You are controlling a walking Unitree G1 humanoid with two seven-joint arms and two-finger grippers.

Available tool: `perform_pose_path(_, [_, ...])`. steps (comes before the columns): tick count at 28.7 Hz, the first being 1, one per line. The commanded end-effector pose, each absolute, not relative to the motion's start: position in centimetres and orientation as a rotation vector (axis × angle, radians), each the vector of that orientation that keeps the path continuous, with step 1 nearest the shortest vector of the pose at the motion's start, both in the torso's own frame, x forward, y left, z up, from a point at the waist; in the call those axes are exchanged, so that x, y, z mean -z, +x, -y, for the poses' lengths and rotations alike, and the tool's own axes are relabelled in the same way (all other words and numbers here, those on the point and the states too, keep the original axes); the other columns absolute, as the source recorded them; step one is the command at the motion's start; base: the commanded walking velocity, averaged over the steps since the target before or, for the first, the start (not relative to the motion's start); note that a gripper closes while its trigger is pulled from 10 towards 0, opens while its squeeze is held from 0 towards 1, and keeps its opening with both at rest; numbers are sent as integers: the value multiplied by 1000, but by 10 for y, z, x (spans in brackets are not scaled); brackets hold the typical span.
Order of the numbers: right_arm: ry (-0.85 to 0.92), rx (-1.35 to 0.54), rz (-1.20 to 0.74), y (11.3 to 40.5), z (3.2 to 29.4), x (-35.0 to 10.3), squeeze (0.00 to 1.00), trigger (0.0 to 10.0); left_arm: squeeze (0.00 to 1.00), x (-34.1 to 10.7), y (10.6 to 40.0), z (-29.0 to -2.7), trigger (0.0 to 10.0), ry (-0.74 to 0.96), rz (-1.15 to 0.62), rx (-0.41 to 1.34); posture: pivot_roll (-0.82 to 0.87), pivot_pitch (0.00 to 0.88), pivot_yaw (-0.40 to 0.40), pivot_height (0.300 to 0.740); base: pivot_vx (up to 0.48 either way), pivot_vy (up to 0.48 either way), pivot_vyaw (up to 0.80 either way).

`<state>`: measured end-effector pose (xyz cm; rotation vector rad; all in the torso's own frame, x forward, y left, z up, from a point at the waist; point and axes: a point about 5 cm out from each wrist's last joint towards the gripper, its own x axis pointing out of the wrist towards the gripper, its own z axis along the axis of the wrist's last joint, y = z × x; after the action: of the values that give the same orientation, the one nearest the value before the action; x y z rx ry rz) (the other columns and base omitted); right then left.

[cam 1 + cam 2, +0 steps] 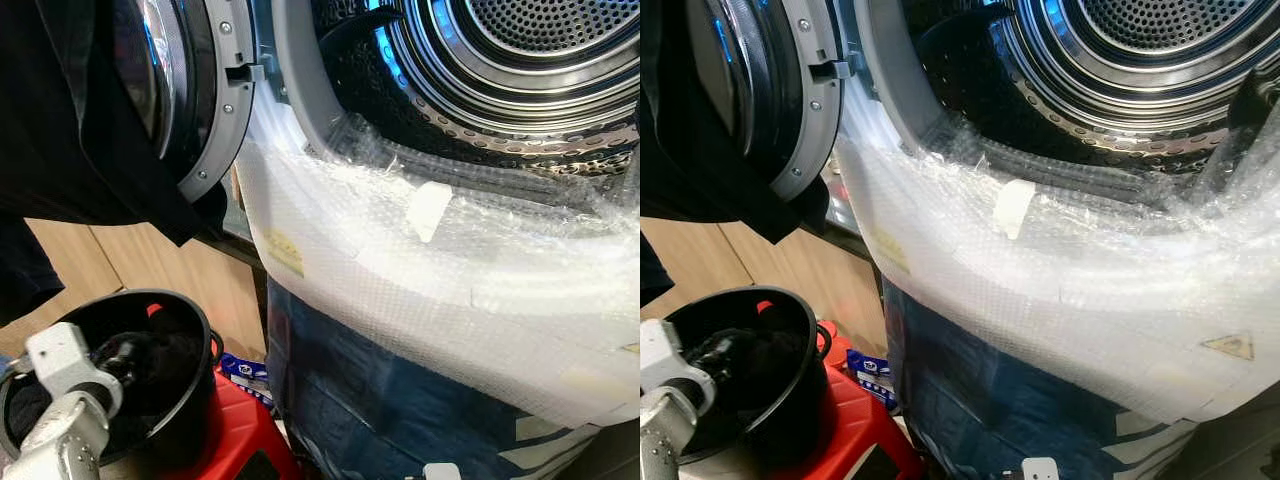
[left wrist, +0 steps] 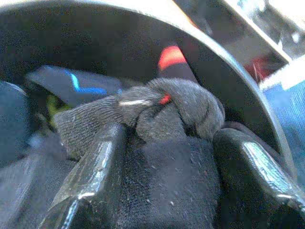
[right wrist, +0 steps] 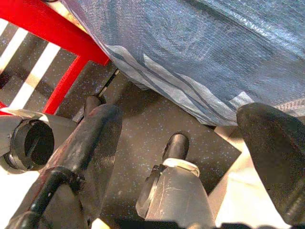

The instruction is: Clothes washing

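Left eye view: washing machine drum (image 1: 520,60) open, upper right; door (image 1: 190,90) swung out at upper left w/ dark garment (image 1: 70,130) hanging over it. Bubble wrap (image 1: 420,270) taped across machine front below the opening, blue tarp (image 1: 400,400) under that. Black bucket (image 1: 190,400) w/ dark clothes at lower left, sitting on red stool (image 1: 240,435). Left arm (image 1: 60,410) reaching into bucket.

Right eye view: same scene; wood panel wall (image 1: 760,265) behind bucket, yellow warning sticker (image 1: 1230,346) on wrap at right.

Left wrist view: left end effector (image 2: 164,157) inside bucket, fingers (image 2: 95,171) spread wide on either side of a knotted dark sock (image 2: 176,107) atop black cloth; not closed on it yet.

Right wrist view: right end effector (image 3: 186,129) hanging low, fingers wide apart, holding nothing; dark speckled floor (image 3: 200,148), stool leg, tarp edge beyond.
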<state>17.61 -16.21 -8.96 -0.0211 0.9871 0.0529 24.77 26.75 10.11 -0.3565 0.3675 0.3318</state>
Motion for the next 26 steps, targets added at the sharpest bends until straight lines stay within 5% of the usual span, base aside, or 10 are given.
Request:
perform_pose_path(1, [-12,-53,-1005,173,161,91,0,10000,0,-101,246,-265,10000,-359,-387,-300,238,29,48,740,0,0,0])
perform_pose_path(16, [-11,-66,-1010,171,161,92,0,10000,0,-81,246,-239,10000,-416,-472,-276,228,22,40,740,0,0,0])
perform_pose_path(26, [-17,-65,-1010,172,164,92,0,10000,0,-88,256,-204,10000,-441,-467,-9,225,19,34,740,0,0,0])
